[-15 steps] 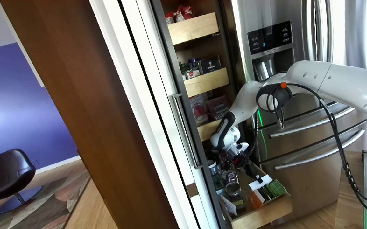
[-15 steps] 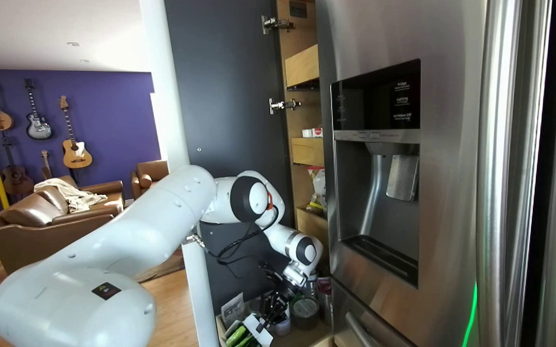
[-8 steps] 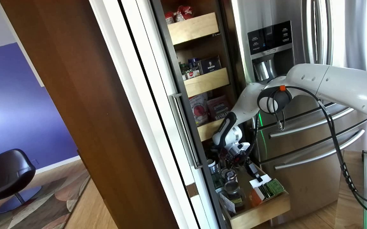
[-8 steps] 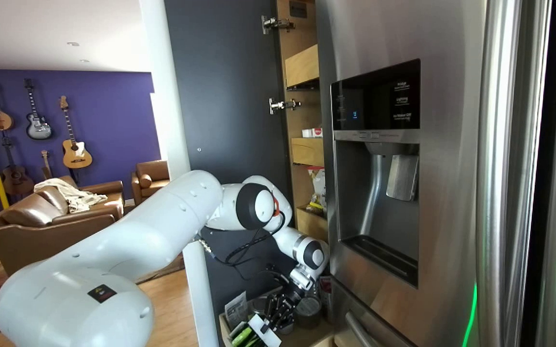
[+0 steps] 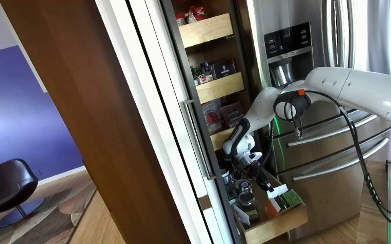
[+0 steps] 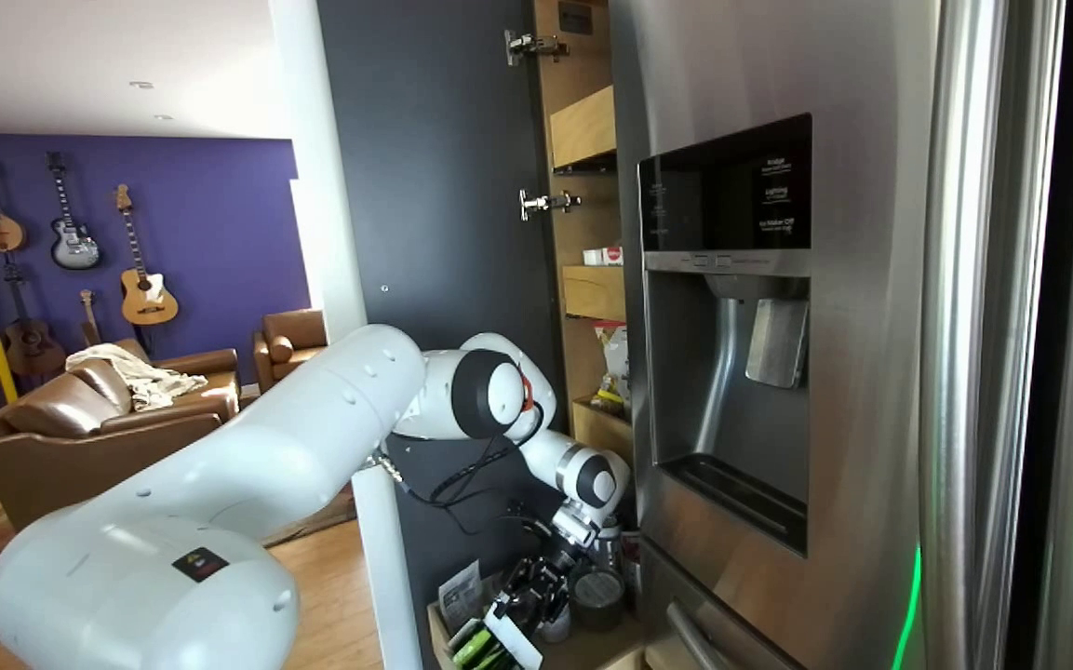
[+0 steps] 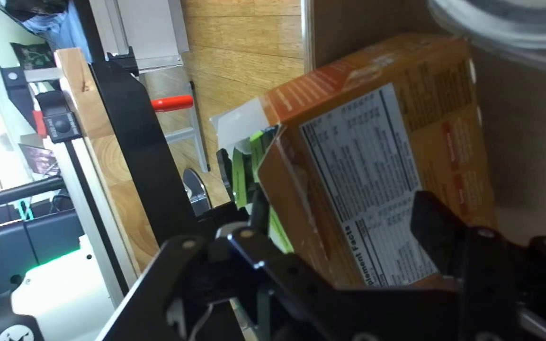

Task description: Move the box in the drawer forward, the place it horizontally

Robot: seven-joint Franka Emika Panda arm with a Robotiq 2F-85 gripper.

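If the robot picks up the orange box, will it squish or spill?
The orange box would probably squish if squeezed hard: its white flap looks like thin cardboard. The green packets might slide out if it tips, since that end is open.

This is a home kitchen: a stainless-steel fridge (image 6: 862, 391) with a dispenser (image 6: 727, 363) adjoins a pantry (image 5: 212, 51) with pale-wood shelves (image 5: 220, 87) holding food packets (image 5: 232, 114); beyond, a brown sofa (image 6: 80, 456) bears a rumpled throw (image 6: 140, 381) and guitars (image 6: 147, 300) hang on a purple wall (image 6: 229, 214).
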